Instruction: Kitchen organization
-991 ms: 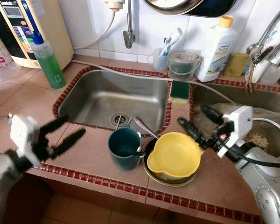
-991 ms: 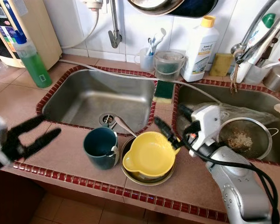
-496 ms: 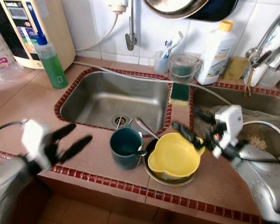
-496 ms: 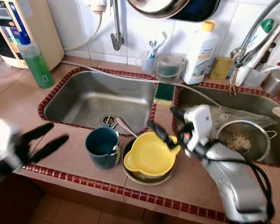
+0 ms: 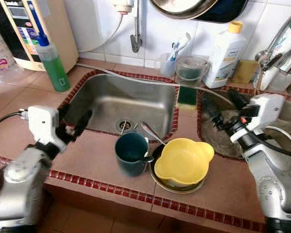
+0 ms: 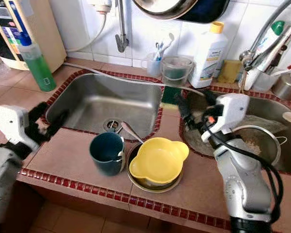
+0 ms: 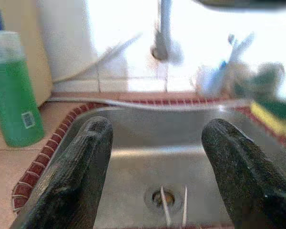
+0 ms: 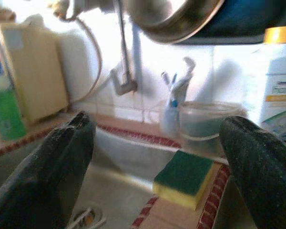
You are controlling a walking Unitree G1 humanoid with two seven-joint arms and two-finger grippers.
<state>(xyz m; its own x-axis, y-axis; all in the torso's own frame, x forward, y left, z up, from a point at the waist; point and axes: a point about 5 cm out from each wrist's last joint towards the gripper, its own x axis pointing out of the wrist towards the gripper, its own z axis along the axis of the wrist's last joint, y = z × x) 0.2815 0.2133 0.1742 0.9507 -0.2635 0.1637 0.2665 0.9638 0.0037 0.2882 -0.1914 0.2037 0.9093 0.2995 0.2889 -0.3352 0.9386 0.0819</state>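
Both my hands spread, empty, above the bench.
Yellow bowl looks light, slick plastic; I'd pinch its rim lip.

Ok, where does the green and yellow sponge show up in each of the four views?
Left eye view: the green and yellow rectangular sponge lies on the tiled divider between the two sinks.
Right eye view: same divider, sponge partly behind the right tool.
Left wrist view: blurred at the picture's far edge.
Right wrist view: between the open black fingers.
Shared landmark: the clear plastic cup behind it.
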